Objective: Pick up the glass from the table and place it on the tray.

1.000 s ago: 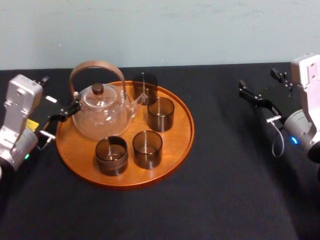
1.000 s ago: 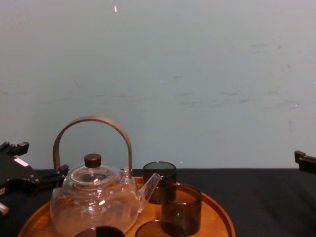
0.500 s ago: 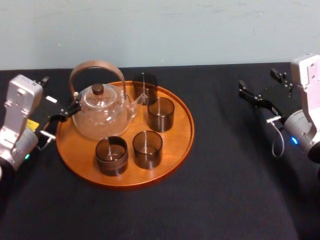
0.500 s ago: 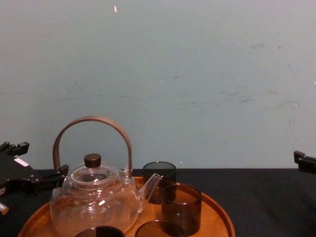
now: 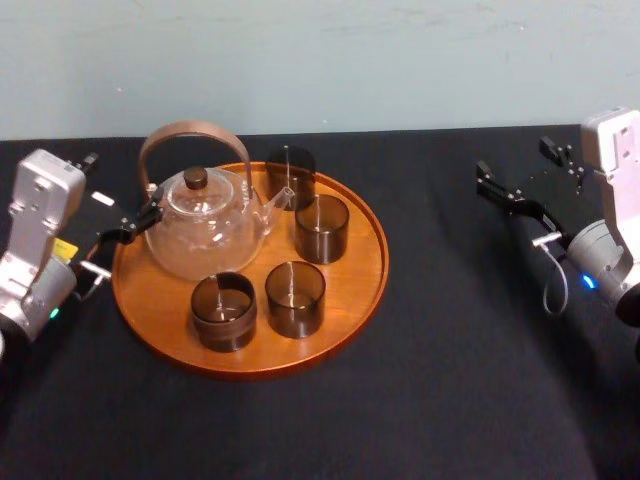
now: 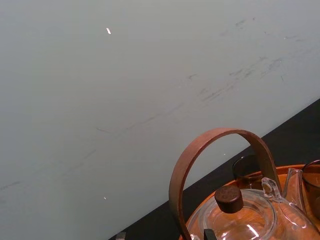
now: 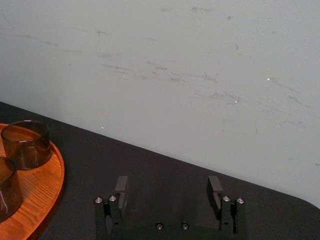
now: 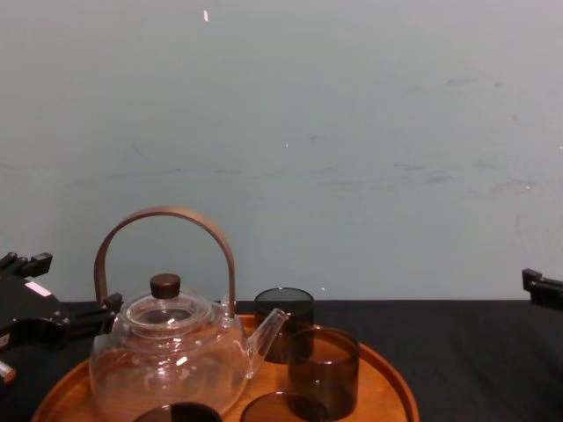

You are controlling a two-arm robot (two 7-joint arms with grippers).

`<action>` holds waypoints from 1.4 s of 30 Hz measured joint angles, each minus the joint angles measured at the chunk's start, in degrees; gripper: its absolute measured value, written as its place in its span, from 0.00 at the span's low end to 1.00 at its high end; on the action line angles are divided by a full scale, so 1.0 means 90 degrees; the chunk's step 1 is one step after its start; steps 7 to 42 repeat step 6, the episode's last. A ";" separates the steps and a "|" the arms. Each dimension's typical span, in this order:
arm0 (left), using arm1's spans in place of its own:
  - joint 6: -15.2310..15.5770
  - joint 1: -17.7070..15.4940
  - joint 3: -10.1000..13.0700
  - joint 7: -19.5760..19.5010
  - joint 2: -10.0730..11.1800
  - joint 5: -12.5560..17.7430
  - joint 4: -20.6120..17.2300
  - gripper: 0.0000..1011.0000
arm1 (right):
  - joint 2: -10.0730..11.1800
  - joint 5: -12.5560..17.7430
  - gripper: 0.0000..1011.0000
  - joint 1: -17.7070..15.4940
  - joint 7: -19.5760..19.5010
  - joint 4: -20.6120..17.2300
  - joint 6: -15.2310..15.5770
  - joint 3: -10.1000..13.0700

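Several dark smoky glasses stand on the round wooden tray, two at its front and two behind. None is held. My right gripper hovers over the black table far to the right of the tray, open with nothing between its fingers. The right wrist view catches the tray's edge and two glasses off to the side. My left gripper sits at the tray's left rim beside the teapot, open and empty.
A clear glass teapot with a brown arched handle fills the tray's back left. A pale wall runs behind the table. Bare black tabletop stretches right of and in front of the tray.
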 joint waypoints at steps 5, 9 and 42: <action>0.0000 0.0000 0.0000 0.0000 0.0000 0.0000 0.0000 1.00 | 0.0003 0.0004 0.99 0.0000 0.0004 -0.0004 -0.0001 -0.0003; 0.0000 0.0000 0.0000 0.0000 0.0000 0.0000 0.0000 1.00 | 0.0004 0.0004 0.99 0.0000 0.0005 -0.0004 -0.0001 -0.0003; 0.0000 0.0000 0.0000 0.0000 0.0000 0.0000 0.0000 1.00 | 0.0004 0.0004 0.99 0.0000 0.0005 -0.0004 -0.0001 -0.0003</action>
